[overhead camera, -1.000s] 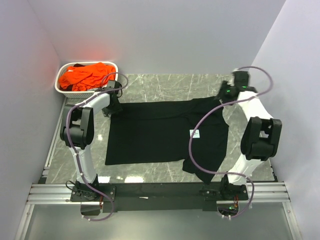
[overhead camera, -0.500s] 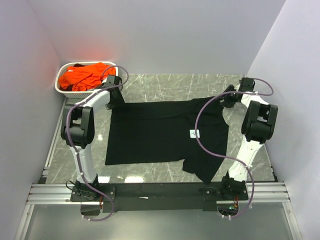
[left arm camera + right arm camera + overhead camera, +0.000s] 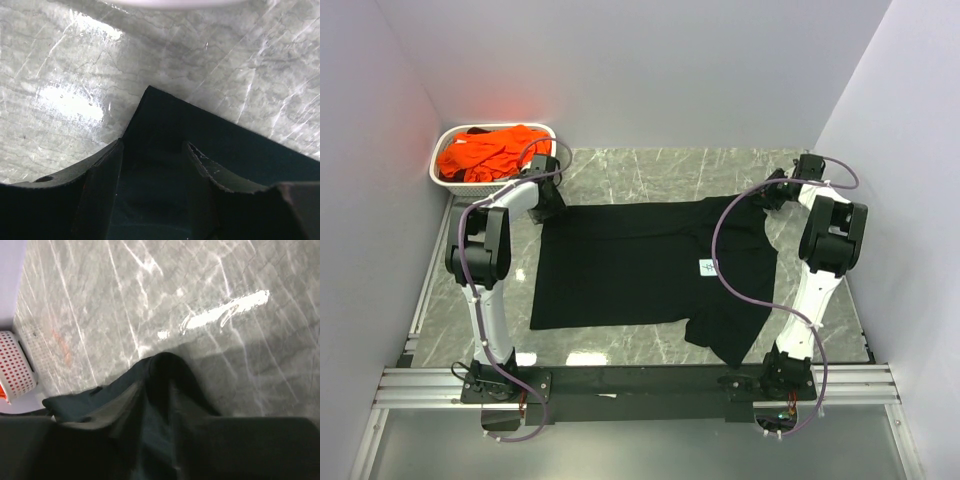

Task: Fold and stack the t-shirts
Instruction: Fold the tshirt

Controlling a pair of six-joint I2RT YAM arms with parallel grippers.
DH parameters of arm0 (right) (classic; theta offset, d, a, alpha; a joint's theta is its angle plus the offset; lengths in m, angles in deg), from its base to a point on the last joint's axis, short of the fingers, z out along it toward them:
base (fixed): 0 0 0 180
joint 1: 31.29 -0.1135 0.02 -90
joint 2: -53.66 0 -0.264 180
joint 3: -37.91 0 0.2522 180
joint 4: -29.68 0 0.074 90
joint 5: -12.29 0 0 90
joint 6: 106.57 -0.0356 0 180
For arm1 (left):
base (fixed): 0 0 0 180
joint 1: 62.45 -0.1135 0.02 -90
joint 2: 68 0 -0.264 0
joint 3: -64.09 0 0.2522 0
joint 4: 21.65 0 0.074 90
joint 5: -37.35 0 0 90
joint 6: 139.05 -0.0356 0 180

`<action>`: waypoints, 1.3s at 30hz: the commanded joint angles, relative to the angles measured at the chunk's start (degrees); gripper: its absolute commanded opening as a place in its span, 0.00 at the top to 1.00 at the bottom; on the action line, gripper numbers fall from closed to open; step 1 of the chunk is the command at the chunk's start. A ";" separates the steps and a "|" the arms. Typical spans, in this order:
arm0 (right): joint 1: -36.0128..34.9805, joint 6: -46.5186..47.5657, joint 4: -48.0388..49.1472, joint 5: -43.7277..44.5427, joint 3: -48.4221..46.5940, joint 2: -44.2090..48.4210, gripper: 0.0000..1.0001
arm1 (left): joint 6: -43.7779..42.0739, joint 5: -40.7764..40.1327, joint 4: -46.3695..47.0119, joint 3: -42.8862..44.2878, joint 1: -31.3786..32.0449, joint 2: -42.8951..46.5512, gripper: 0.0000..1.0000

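A black t-shirt lies spread flat on the marble table, with a small white tag showing. My left gripper sits at the shirt's far left corner. In the left wrist view its jaws stand open with the black cloth lying between them. My right gripper is at the far right edge of the shirt. In the right wrist view it is shut on a bunched fold of the black t-shirt. Orange t-shirts fill the basket.
A white latticed basket stands at the far left corner, close behind my left gripper; it also shows in the right wrist view. Walls close in on the left, back and right. A black rail runs along the near edge.
My right arm has swung down toward the far right corner, with its gripper staying at the shirt's far right edge. My left gripper shifted slightly farther back. The shirt barely moved.
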 commanded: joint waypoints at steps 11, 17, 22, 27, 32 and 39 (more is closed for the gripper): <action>4.77 -7.64 8.28 0.17 2.13 0.95 0.99 | 4.04 0.86 -2.68 -2.02 -1.57 -1.27 0.44; 4.86 -7.82 8.99 -0.62 1.96 0.60 0.94 | 5.45 1.48 -3.03 -2.28 -2.10 -1.89 0.45; 4.86 -6.07 6.70 -0.36 0.64 -0.02 0.78 | 5.28 1.83 -2.95 -1.84 -2.10 -1.46 0.42; 4.34 -1.60 2.40 3.32 0.55 4.54 0.58 | 4.14 2.35 -2.33 -1.58 -2.01 1.27 0.35; 2.23 2.81 -2.43 9.47 3.78 11.40 0.49 | 3.52 1.83 -3.30 -1.66 -0.96 4.51 0.24; -8.48 9.83 -6.92 25.98 13.81 27.04 0.49 | 3.96 0.77 -5.05 -4.74 0.71 13.65 0.11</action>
